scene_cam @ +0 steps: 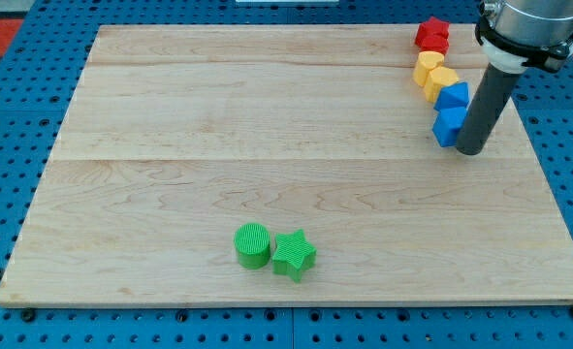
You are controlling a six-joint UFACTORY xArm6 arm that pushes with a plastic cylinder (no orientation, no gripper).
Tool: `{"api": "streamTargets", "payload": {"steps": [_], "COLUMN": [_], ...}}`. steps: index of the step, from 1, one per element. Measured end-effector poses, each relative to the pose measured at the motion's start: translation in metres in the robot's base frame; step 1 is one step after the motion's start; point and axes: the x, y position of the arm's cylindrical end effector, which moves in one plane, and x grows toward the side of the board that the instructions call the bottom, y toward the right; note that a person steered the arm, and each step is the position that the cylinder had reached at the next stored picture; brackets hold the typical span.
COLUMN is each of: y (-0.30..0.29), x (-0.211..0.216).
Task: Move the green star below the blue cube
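The green star (294, 255) lies near the view's bottom centre of the wooden board, touching a green cylinder (252, 244) on its left. The blue cube (448, 125) sits at the view's upper right, at the lower end of a column of blocks. My tip (470, 150) rests on the board just right of the blue cube and slightly below it, touching or nearly touching it. The tip is far from the green star.
Above the blue cube stand another blue block (453, 96), two yellow blocks (442, 80) (428, 64) and two red blocks (432, 35) in a slanted column. The board's (170, 145) right edge is close to the tip. Blue pegboard surrounds the board.
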Motion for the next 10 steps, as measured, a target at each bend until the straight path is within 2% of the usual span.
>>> {"api": "streamTargets", "payload": {"steps": [1, 2, 3, 4, 5, 6, 7, 8, 9, 10], "y": [0.0, -0.002, -0.036, -0.107, -0.203, -0.294, -0.357, -0.394, -0.377, -0.314], "x": [-0.004, 0.011, 0.027, 0.017, 0.015, 0.038, 0.086, 0.139, 0.183, 0.187]}}
